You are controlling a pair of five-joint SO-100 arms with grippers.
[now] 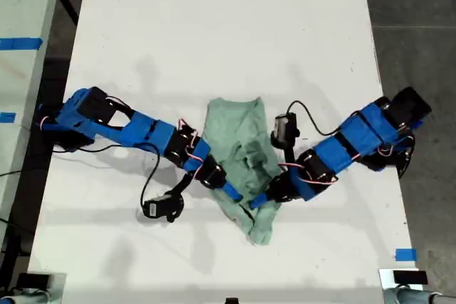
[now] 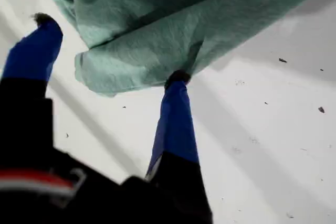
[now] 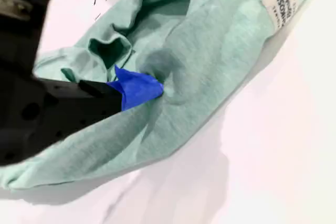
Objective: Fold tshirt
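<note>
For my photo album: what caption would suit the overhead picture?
Two blue robot arms meet over a crumpled mint-green tshirt on a white table.

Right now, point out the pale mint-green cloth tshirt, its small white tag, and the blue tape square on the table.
pale mint-green cloth tshirt (image 1: 235,127): exterior view, flat upper part.
small white tag (image 3: 279,7): second wrist view, tag's printed face.
blue tape square (image 1: 405,254): exterior view, tape's middle.

The tshirt (image 1: 241,154) — pale mint-green, rumpled and bunched into a narrow heap — lies on the white surface (image 1: 214,33) near its middle (in the exterior view), its white printed tag (image 3: 281,4) showing at one fold.
</note>
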